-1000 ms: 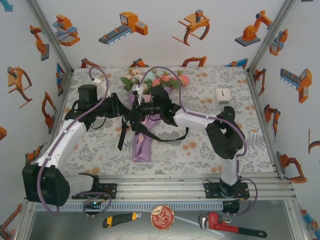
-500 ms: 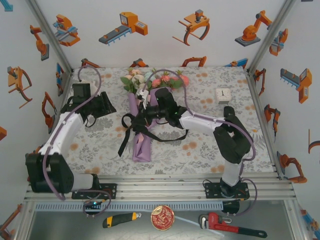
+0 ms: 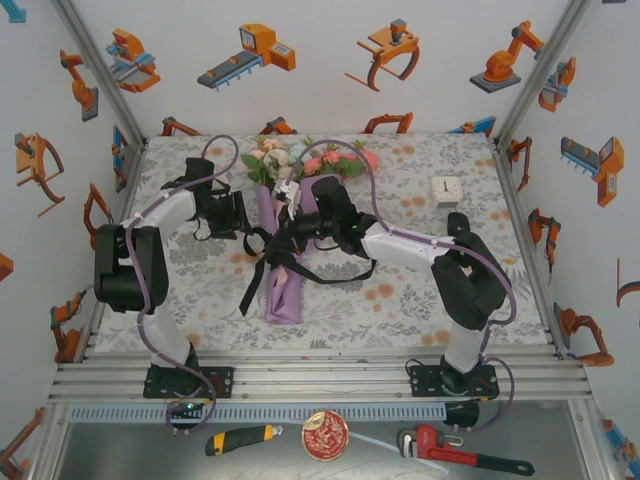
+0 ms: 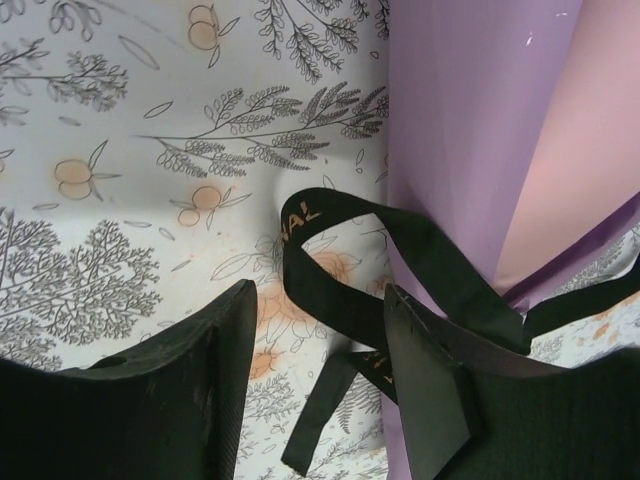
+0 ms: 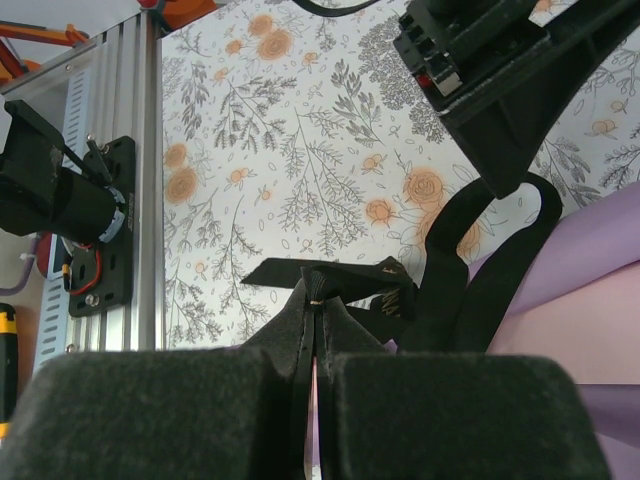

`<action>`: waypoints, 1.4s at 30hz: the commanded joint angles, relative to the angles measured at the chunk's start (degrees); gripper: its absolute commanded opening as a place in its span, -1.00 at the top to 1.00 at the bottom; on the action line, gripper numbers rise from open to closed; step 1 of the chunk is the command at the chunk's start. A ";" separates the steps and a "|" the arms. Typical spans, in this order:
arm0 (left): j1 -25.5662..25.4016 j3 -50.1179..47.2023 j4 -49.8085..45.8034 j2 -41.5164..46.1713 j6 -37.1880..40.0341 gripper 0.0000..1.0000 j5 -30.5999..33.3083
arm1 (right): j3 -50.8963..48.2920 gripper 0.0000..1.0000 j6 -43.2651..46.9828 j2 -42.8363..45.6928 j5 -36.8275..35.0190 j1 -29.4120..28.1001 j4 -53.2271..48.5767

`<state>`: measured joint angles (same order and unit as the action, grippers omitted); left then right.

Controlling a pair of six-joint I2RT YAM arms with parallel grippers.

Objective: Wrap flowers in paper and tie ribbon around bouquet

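The bouquet lies mid-table, its flowers (image 3: 300,160) at the far end and the lilac paper (image 3: 284,295) cone pointing toward me. The black ribbon (image 3: 350,275) loops around the cone's middle, tails trailing left and right. My right gripper (image 3: 290,238) sits over the cone's waist, shut on a folded bit of ribbon (image 5: 440,270) at its fingertips (image 5: 318,300). My left gripper (image 3: 248,215) is at the cone's left edge. It (image 4: 320,295) stands open, and a ribbon (image 4: 330,290) loop lies on the cloth between its fingers, beside the paper (image 4: 460,130).
A small white clock (image 3: 446,189) stands at the back right. An aluminium rail (image 3: 320,380) runs along the table's near edge. Beyond it lie a utility knife (image 3: 240,438), a round tin (image 3: 325,433) and a red pipe wrench (image 3: 460,450).
My left arm pulled away to the left, then swung back to the cone's left side. My right gripper closed on the ribbon and stayed over the cone.
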<state>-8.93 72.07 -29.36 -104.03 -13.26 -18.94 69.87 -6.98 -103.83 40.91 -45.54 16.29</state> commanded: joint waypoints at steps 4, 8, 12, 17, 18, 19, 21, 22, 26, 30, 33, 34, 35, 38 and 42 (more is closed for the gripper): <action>-0.94 3.21 -5.22 -4.24 3.21 0.09 6.03 | 2.07 1.00 -0.05 -0.06 -0.82 0.29 0.14; -0.92 3.59 -6.17 -5.27 4.67 0.13 7.40 | 2.55 1.00 0.00 -0.23 -1.26 0.36 -0.25; -0.94 4.15 -7.02 -6.21 5.29 0.44 6.63 | 3.08 1.00 -0.13 -0.58 -1.21 0.33 -0.47; -0.06 5.47 -7.25 -4.65 2.46 1.00 2.44 | 3.44 1.00 -0.58 -0.23 -1.79 0.29 -0.56; 0.00 5.76 -7.30 -4.12 1.75 1.00 2.16 | 3.44 1.00 -0.57 -0.09 -1.94 0.34 -0.56; 0.05 6.12 -7.38 -3.31 1.34 1.00 2.06 | 3.44 1.00 -0.58 0.03 -2.05 0.32 -0.48; 0.14 7.12 -8.22 -1.91 -0.01 1.00 2.19 | 3.44 1.00 -0.58 0.21 -2.36 0.34 -0.46; 0.24 7.73 -9.23 -1.21 -1.16 1.00 2.11 | 3.50 1.00 -0.62 0.32 -2.88 0.30 -0.56; 0.04 7.54 -13.44 3.96 -10.02 1.00 0.40 | 5.47 1.00 -2.74 0.03 -8.24 0.28 -2.23; -1.08 0.43 -12.22 12.69 -15.97 1.00 1.37 | 6.42 1.00 -5.33 -1.20 -10.03 0.30 0.21; -1.31 -2.69 -12.81 15.20 -12.30 0.96 10.63 | 6.34 1.00 -6.19 -1.72 -8.78 0.33 1.82; -1.42 -2.86 -11.39 14.63 -9.46 0.76 12.83 | 6.25 1.00 -6.22 -1.81 -8.26 0.30 1.98; -1.97 -2.70 -9.59 13.34 -6.10 0.61 14.40 | 6.18 1.00 -6.31 -1.83 -7.72 0.32 1.99; -3.64 0.34 -6.84 7.25 2.27 0.40 14.48 | 5.96 1.00 -6.64 -2.07 -6.06 0.32 2.20; -3.90 5.61 -6.83 -1.17 4.78 0.29 13.74 | 5.64 1.00 -6.62 -1.97 -6.00 0.29 1.99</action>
<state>-12.45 74.28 -37.08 -101.34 -14.04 -6.55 74.81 -12.71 -105.27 33.85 -45.50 15.97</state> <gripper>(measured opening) 0.346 0.003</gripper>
